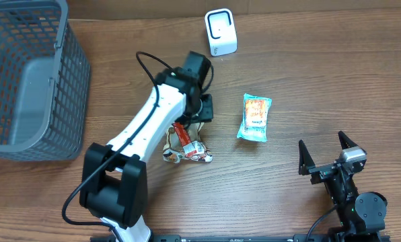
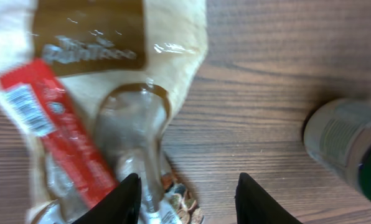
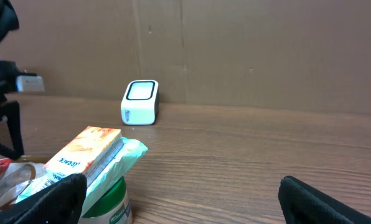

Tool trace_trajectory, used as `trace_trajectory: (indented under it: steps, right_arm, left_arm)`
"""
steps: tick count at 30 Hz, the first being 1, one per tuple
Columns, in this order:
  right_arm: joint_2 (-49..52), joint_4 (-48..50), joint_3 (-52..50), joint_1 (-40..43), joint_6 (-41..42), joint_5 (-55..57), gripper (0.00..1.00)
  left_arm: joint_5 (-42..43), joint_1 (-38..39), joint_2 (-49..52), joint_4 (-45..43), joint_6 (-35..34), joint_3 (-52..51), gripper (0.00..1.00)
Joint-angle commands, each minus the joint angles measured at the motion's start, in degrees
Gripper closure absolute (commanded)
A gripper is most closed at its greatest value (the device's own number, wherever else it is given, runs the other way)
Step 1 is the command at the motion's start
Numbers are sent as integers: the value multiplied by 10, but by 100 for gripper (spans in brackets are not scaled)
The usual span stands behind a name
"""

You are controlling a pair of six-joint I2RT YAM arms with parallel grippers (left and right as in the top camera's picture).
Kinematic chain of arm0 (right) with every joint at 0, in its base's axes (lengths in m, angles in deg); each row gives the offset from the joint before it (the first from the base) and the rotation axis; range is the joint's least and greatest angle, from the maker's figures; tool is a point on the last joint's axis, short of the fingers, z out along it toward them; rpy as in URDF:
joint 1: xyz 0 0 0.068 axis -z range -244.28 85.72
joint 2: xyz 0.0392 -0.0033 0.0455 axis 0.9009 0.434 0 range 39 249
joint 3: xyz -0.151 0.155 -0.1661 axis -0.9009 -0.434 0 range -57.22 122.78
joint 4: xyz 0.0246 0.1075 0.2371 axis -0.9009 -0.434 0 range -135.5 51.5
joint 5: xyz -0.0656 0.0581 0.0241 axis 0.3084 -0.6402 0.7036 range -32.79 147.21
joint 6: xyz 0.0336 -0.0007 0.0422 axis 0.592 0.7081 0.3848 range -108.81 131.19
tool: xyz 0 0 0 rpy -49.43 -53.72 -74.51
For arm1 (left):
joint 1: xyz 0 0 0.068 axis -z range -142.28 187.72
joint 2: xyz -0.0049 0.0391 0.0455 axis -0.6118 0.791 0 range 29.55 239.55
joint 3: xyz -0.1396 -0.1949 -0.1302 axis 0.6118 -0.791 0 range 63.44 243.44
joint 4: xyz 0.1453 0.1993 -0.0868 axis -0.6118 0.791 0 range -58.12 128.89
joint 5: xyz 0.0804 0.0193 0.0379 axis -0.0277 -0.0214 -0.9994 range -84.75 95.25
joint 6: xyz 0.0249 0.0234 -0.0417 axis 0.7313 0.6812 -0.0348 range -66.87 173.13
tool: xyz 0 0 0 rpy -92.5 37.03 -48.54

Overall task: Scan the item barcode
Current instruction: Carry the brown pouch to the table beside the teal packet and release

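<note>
Right gripper [image 1: 326, 154]: lower right of the overhead frame, fingers spread wide, nothing between them, well apart from every item.
Left gripper [image 2: 188, 198]: centre of the overhead frame. In its wrist view the fingers are parted and pinch nothing, with bag and bare wood in the gap; the left fingertip overlaps the bag's edge.
Snack bag [image 1: 187, 149]: cream and clear, crumpled, flat on the table [image 1: 335, 81] just below the left gripper, at lower centre of the overhead frame. The white arm covers part of it.
Red stick [image 2: 61, 137]: lies slantwise on the bag. Its white barcode label faces up at the upper left of the left wrist frame.
Packet [image 1: 256, 115]: teal with an orange face, right of centre, apart from the bag, between the right gripper and the scanner.
Can [image 2: 341, 149]: green and white, at the right edge of the left wrist frame, near the gripper. The packet hides it from overhead.
Scanner [image 1: 221, 31]: white, upright at top centre. The left gripper's head sits between it and the bag.
Basket [image 1: 76, 101]: grey mesh, upper left.
Count: two grippers; one each of bag, stick, packet, can, scanner and basket.
</note>
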Motion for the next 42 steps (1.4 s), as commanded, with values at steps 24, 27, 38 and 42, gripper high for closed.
trace_trajectory:
  steps: [24, 27, 38, 42]
  right_arm:
    - [-3, 3, -6, 3, -2, -1, 0]
    - [-3, 3, -6, 3, -2, -1, 0]
    - [-3, 3, -6, 3, -2, -1, 0]
    - [-3, 3, -6, 3, -2, -1, 0]
  left_arm:
    - [-69, 29, -1, -104, -15, -121, 65]
    - [-71, 29, -1, -100, -15, -121, 65]
    - [-136, 29, -1, -96, -14, -121, 64]
    - [-149, 28, -1, -96, -13, -121, 65]
